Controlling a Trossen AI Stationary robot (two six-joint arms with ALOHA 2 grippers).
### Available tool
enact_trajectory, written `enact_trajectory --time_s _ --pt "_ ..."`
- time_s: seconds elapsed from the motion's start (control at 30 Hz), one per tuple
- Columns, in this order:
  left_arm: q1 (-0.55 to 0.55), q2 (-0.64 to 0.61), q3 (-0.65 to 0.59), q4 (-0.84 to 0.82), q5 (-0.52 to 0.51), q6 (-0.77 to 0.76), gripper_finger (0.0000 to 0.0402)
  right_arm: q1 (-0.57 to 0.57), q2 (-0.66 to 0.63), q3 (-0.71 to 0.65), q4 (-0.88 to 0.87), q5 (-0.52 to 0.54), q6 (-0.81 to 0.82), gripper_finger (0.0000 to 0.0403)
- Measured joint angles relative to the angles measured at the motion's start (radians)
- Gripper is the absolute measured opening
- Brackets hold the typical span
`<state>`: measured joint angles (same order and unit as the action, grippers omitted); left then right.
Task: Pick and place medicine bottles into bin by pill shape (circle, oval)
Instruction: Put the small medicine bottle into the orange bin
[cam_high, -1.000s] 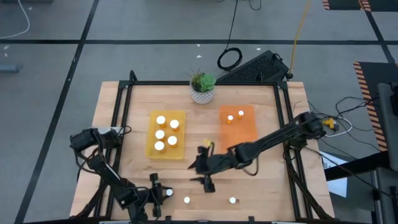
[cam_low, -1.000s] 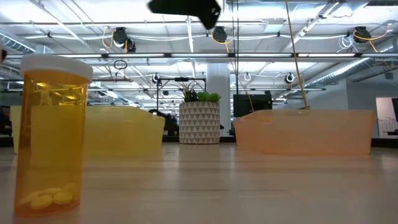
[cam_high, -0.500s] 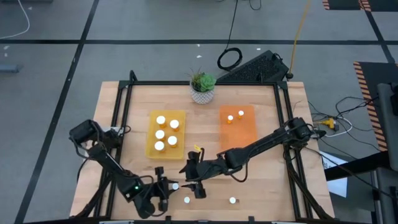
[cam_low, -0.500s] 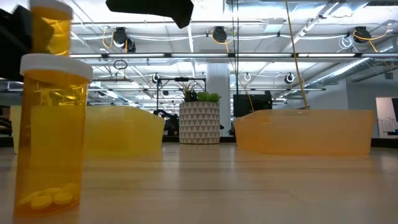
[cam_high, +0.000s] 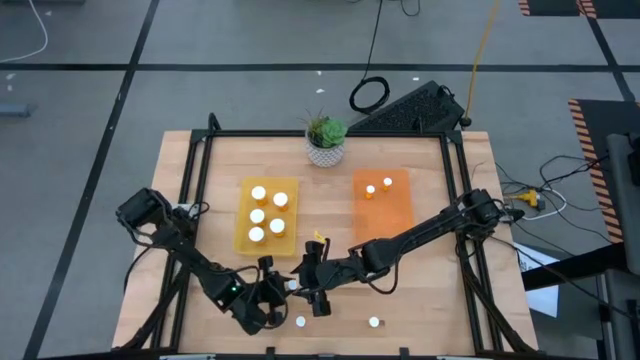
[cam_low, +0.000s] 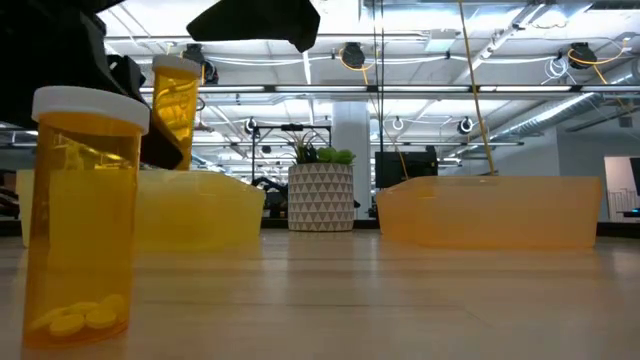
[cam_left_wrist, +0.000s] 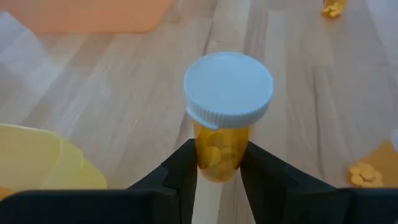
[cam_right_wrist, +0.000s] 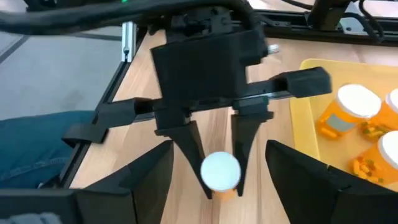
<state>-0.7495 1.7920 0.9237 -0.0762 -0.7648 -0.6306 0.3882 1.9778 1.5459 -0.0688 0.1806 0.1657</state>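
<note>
In the high view, my left gripper (cam_high: 278, 293) is near the front edge of the table (cam_high: 330, 210), in front of the yellow tray (cam_high: 268, 243), and it is closed around one bottle (cam_high: 290, 286), lifted off the wood. My right gripper (cam_high: 320, 300) faces it from just beside, and I judge it is closing in to take the bottle from my left gripper. Five bottles stand in the yellow tray and two in the orange tray (cam_high: 385, 210); two more stand on the table in front of both trays. In the low view, the held bottle (cam_low: 176, 100) hangs in the air above the yellow tray's level, slightly tilted, while another bottle (cam_low: 82, 215) stands upright close to the camera with oval pills at its bottom. In the left wrist view, my two fingers (cam_left_wrist: 180, 180) press the orange body of the bottle (cam_left_wrist: 225, 118) below its white cap, so the cap stays free; the pills inside look round. In the right wrist view, my right fingers (cam_right_wrist: 149, 180) are spread wide and hold nothing, and the bottle (cam_right_wrist: 220, 174) is seen between the left fingers.
</note>
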Motion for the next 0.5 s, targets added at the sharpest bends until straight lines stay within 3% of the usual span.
enact_trajectory --time_s 0.5 --pt "0.037 0.0 0.0 0.097 0.0 0.042 0.0115 -0.002 0.0 0.0 -0.045 -0.002 -0.013 0.0242"
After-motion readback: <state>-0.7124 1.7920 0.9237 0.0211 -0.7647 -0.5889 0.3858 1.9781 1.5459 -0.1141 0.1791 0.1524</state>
